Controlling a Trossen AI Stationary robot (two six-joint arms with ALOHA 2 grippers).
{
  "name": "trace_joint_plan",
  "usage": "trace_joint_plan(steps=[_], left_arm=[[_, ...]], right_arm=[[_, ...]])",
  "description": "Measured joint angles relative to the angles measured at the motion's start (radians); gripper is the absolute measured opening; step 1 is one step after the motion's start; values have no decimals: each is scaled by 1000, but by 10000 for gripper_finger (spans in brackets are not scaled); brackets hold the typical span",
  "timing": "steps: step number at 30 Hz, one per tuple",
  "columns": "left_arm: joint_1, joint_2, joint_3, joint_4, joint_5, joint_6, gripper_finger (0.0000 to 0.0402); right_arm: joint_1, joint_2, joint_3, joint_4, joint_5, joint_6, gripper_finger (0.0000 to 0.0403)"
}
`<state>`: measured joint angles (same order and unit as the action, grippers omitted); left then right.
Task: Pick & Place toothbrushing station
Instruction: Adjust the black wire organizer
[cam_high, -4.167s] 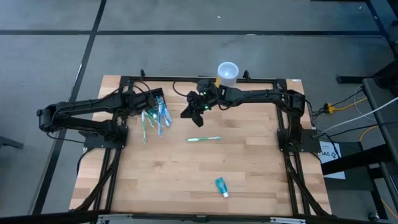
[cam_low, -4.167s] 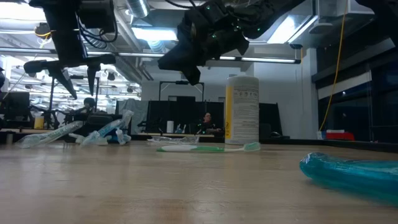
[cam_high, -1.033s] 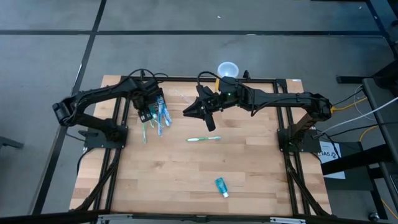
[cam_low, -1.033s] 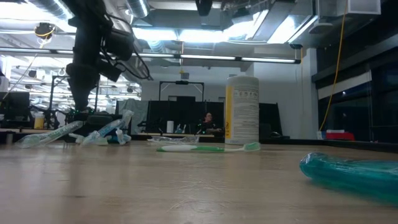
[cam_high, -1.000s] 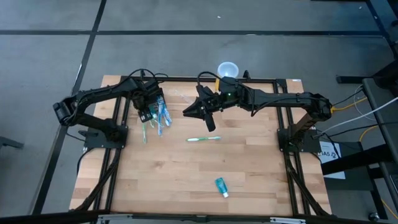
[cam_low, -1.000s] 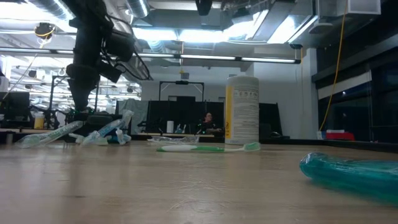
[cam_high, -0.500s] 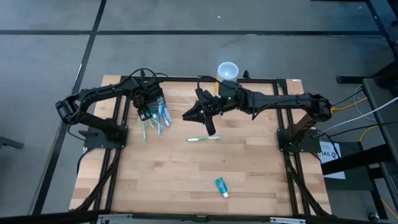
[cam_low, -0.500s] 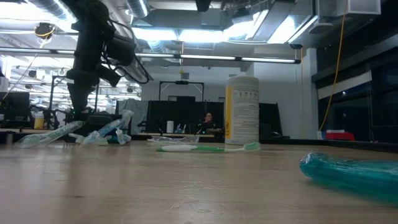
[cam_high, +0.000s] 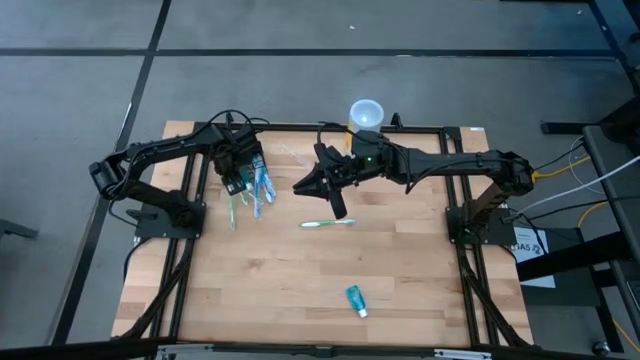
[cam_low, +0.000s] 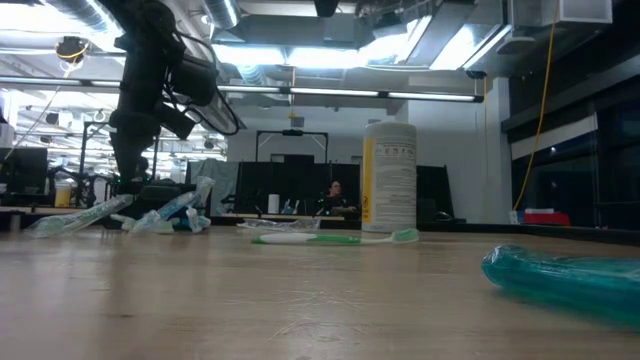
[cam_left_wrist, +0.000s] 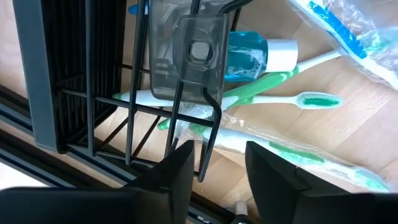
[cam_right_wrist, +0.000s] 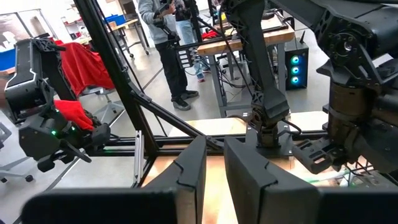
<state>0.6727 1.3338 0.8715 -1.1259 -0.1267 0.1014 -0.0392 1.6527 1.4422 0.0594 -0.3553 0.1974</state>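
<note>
The toothbrushing station (cam_left_wrist: 81, 81) is a black wire-frame holder with a grey see-through insert (cam_left_wrist: 186, 56). It stands at the table's far left (cam_high: 247, 158), with wrapped toothbrushes (cam_high: 262, 190) lying against it. My left gripper (cam_left_wrist: 217, 152) points straight down over it, open. Its fingers stand on either side of an upright wire (cam_left_wrist: 208, 134) at the holder's edge. The low view shows it low over the holder (cam_low: 128, 185). My right gripper (cam_high: 312, 186) hangs high over the table's far middle, open by a narrow gap (cam_right_wrist: 214, 158) with nothing in it.
A loose green toothbrush (cam_high: 328, 223) lies mid-table and a teal toothpaste tube (cam_high: 356, 299) lies nearer the front edge. A white-and-yellow canister (cam_high: 366, 112) stands at the far edge. Beyond the table, the right wrist view shows a person (cam_right_wrist: 168, 37).
</note>
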Motion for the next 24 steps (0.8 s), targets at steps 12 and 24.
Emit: trace_joint_plan(steps=[12,24], left_arm=[[0,0,0,1,23,-26,65],[-5,-2,1,0,70,-37,2]], right_arm=[[14,0,0,1,8,9,60],[43,-18,0,1,57,6,60]])
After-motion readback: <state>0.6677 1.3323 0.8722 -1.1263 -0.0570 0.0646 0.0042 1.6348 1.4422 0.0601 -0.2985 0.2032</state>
